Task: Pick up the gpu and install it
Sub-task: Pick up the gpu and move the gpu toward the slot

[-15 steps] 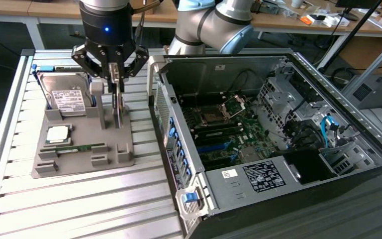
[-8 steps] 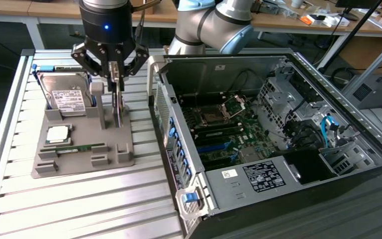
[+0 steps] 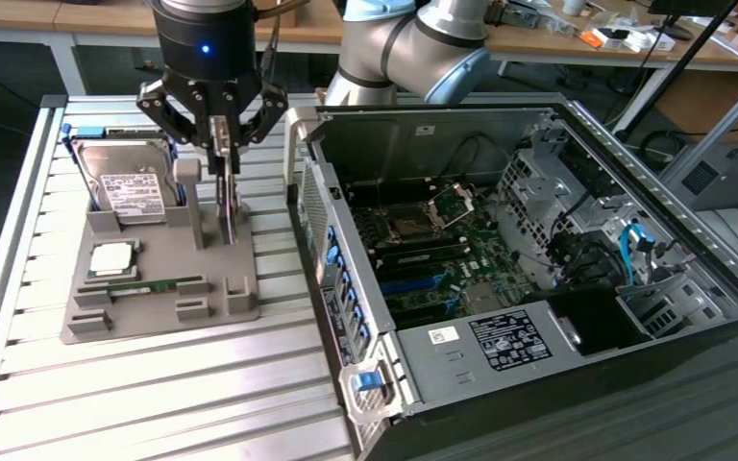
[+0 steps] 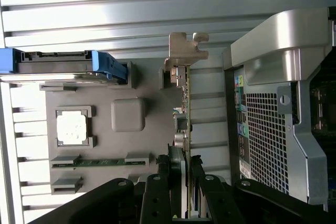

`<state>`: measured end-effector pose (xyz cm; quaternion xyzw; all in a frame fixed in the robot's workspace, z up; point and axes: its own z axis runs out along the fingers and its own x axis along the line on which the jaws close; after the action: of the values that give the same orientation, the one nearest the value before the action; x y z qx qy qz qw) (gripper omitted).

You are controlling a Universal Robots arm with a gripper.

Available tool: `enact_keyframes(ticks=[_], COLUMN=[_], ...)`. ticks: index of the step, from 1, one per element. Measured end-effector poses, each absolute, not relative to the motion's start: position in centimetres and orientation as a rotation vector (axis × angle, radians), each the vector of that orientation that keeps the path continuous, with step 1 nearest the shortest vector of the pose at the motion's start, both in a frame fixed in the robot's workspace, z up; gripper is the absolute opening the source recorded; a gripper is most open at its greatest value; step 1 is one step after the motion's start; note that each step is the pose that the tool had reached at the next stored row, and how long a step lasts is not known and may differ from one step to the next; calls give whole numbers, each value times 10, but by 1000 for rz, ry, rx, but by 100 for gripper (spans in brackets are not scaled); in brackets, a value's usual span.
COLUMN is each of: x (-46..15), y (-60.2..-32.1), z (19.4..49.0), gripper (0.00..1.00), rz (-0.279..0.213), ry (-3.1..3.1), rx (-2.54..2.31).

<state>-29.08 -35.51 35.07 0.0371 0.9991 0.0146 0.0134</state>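
The gpu point(image 3: 226, 206) stands on edge, upright, in the grey holder tray point(image 3: 151, 322), a thin card with a silver end bracket. My gripper point(image 3: 224, 158) comes down on it from above, and its black fingers point(image 3: 203, 115) press on both faces of the card's top edge. In the wrist view the gpu point(image 4: 184, 119) appears edge-on, its bracket point(image 4: 186, 51) at the far end. There my gripper point(image 4: 181, 166) is shut on the card, one finger point(image 4: 157, 187) on each side. I cannot tell whether the card's lower edge still rests in the tray.
On the same tray lie a silver hard drive point(image 3: 132, 192), a CPU point(image 3: 112, 256) and a RAM stick point(image 3: 151, 285). The open computer case point(image 3: 523, 240) lies to the exterior view's right, motherboard point(image 3: 433, 250) exposed. Its perforated rear wall point(image 4: 268, 140) is close beside the card.
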Motion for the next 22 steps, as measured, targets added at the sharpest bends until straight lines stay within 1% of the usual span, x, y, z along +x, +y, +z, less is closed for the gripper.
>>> enact_keyframes(ticks=[22], x=[-291], y=[-355], z=[357], gripper=[27], rz=[45], ry=[3112], rx=[116])
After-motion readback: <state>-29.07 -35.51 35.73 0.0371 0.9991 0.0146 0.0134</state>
